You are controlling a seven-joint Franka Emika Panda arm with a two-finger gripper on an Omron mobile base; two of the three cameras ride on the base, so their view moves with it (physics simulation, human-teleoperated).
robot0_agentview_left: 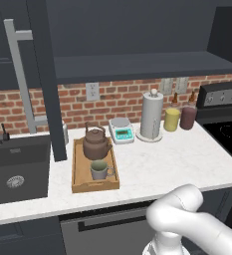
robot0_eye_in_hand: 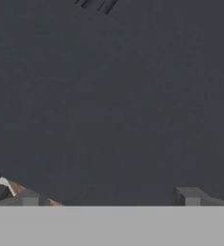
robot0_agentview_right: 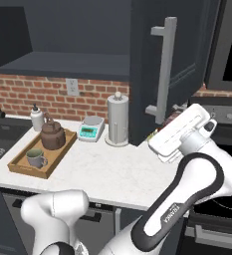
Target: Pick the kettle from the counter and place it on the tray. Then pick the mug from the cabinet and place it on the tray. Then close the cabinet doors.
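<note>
The squat dark-brown kettle and grey-beige mug sat on the light-wood tray, mug at the kettle's 6 o'clock. The white paper-towel roll stood at 3 o'clock. The gripper faced the navy cabinet door, fingertips wide apart.

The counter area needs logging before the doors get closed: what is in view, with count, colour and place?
kettle: one, dark brown, on the tray's far end
mug: one, grey-beige, on the tray in front of the kettle
tray: one, light wood, on the counter right of the sink
scale: one, white and teal, by the brick wall
paper-towel roll: one, white, right of the scale
jars: two, yellow and maroon, right of the roll
cabinet doors: two, navy-grey, open
end effector: one, dark fingertips apart, close to a door panel
</note>
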